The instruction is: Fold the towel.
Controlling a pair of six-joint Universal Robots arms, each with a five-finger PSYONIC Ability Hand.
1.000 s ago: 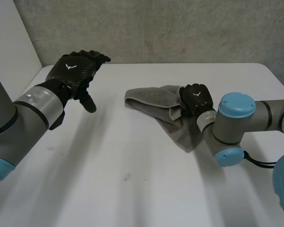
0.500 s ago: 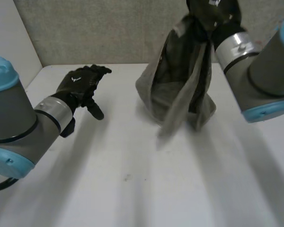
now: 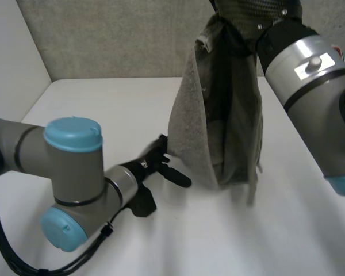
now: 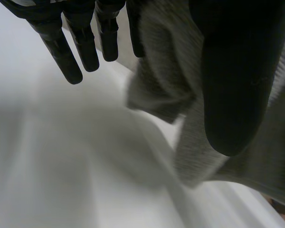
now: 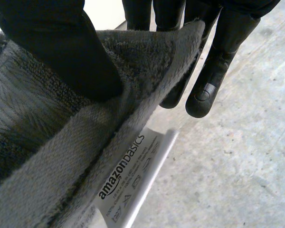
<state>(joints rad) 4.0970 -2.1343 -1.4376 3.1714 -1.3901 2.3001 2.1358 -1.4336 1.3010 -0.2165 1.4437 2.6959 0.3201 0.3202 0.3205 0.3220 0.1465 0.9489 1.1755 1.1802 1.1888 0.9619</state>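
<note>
A grey terry-cloth towel (image 3: 218, 115) hangs in long bunched folds, right of centre, its top high and its lower end down near the white table (image 3: 103, 115); a white "amazonbasics" label (image 5: 133, 176) juts from its hem.

right hand (image 3: 254, 12): towel (image 3: 191, 135) raised, hanging | left hand (image 3: 173, 175): moved in beside towel

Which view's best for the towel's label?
Right wrist view: the label hangs below the right hand, print readable. Head view gives it as a small flap near the towel's top. Left wrist view has lower cloth, by the left hand.
</note>
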